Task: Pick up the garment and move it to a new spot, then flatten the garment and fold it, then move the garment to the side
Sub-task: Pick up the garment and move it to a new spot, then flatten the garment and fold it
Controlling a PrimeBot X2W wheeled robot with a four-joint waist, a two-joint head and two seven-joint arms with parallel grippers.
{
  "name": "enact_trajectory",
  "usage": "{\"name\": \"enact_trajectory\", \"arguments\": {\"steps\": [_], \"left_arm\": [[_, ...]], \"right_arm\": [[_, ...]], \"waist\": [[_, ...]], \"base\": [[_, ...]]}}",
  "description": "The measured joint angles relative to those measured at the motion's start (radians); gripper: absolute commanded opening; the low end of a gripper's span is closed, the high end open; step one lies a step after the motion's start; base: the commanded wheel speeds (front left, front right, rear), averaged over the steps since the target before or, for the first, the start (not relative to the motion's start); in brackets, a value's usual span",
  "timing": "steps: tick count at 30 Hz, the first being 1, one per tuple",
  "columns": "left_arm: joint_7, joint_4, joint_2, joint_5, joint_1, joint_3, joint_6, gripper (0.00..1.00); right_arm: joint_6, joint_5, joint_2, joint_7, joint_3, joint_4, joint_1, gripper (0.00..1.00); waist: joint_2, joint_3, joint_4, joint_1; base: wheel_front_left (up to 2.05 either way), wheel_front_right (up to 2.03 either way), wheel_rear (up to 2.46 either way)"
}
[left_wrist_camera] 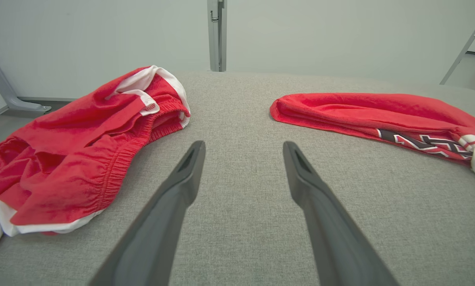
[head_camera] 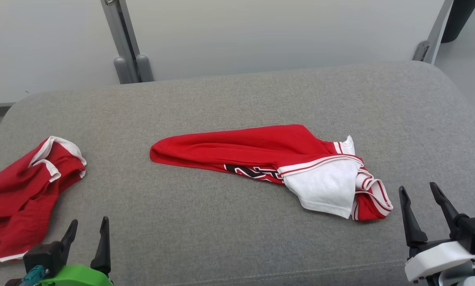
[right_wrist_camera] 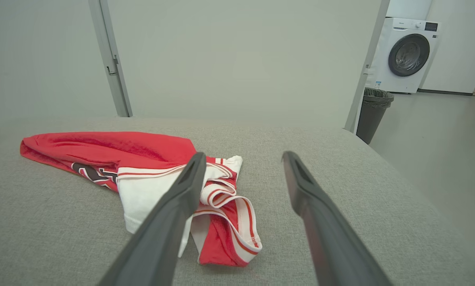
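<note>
Left gripper and right gripper both spread wide, holding nothing; garment rumpled at frame centre on the grey cushion.

The head view puts the grippers at the lower corners, the right one near the garment's white end, and red shorts at the left edge. The right wrist view adds a washing machine and bin at upper right. The left wrist view shows the shorts' elastic waistband.

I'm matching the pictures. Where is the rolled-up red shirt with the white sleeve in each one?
Head view: red and white cloth garment, centre.
Left wrist view: garment at right edge.
Right wrist view: garment left of centre.
Shared landmark: grey metal post behind it.
</note>
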Motion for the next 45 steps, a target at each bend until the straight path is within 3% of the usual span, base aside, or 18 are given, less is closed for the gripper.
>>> {"name": "enact_trajectory", "arguments": {"steps": [32, 39, 45], "left_arm": [[-0.001, -0.238, -0.015, 0.069, 0.162, 0.088, 0.016, 1.0], [-0.001, -0.285, -0.019, 0.075, 0.176, 0.091, 0.016, 1.0], [0.016, -0.315, -0.017, 0.081, 0.144, 0.079, 0.016, 1.0]], "right_arm": [[0.0, 0.009, 0.004, 0.0, -0.018, -0.048, 0.047, 1.0], [0.002, 0.008, 0.003, 0.0, 0.0, -0.055, 0.047, 1.0], [0.024, -0.004, 0.008, 0.002, 0.07, -0.052, 0.01, 1.0]], "waist": [[0.0, 0.011, -0.054, 0.0], [0.0, 0.044, -0.061, 0.0], [0.0, 0.101, -0.064, 0.0]], "base": [[0.0, 0.0, 0.0], [0.0, 0.0, 0.0], [0.0, 0.0, 0.0]]}}
